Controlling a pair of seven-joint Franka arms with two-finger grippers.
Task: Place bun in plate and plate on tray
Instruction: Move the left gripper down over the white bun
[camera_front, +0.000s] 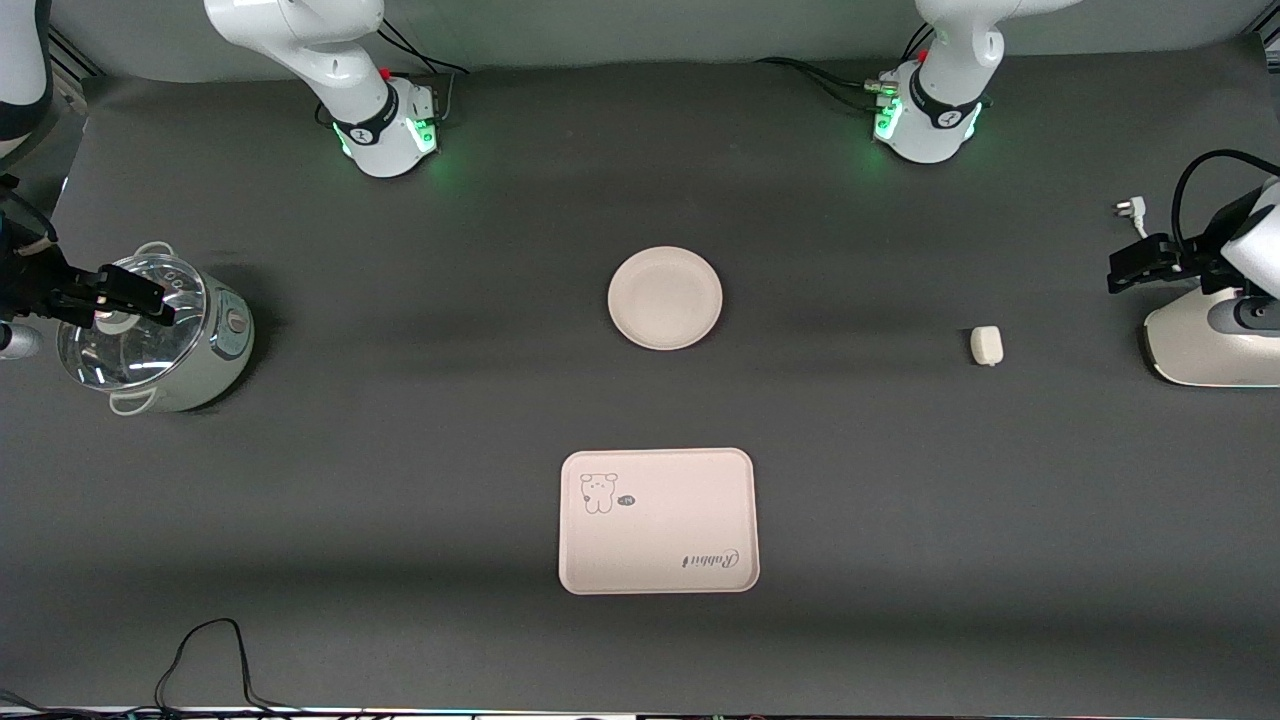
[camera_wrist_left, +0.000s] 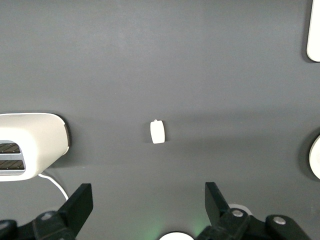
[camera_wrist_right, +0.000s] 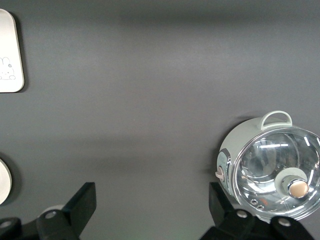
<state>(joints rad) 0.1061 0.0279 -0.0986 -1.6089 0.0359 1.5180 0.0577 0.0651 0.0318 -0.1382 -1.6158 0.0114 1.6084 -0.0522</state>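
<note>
A: What lies on the worktop (camera_front: 400, 480), largest first?

B: From my remote station I see the dark worktop carrying the tray (camera_front: 657, 521), a rectangle with a rabbit drawing and the word "Rabbit", lying nearest the front camera at mid-width. It holds nothing.

A: And next in size?

B: A pot (camera_front: 160, 335) with a glass lid stands at the right arm's end. A white toaster (camera_front: 1215, 345) stands at the left arm's end; the left wrist view shows its slots. Its cord and plug (camera_front: 1128, 210) lie near it.

A: The plate?

B: The plate (camera_front: 665, 298) sits bare at mid-worktop, farther from the front camera than the tray and well apart from it.

A: The bun?

B: The bun (camera_front: 986, 345) lies on the worktop between the plate and the toaster, closer to the toaster, touching neither. I also see it in the left wrist view, on bare surface between the two fingers.

A: The grippers?

B: The left gripper (camera_front: 1135, 268) hangs over the toaster's edge, released, holding nothing; its fingers (camera_wrist_left: 80, 202) stand wide apart. The right gripper (camera_front: 125, 292) hangs over the pot lid, likewise released and empty, fingers (camera_wrist_right: 82, 205) wide.

A: Smallest item?

B: A black cable (camera_front: 205, 660) loops at the worktop's edge nearest the front camera.
</note>
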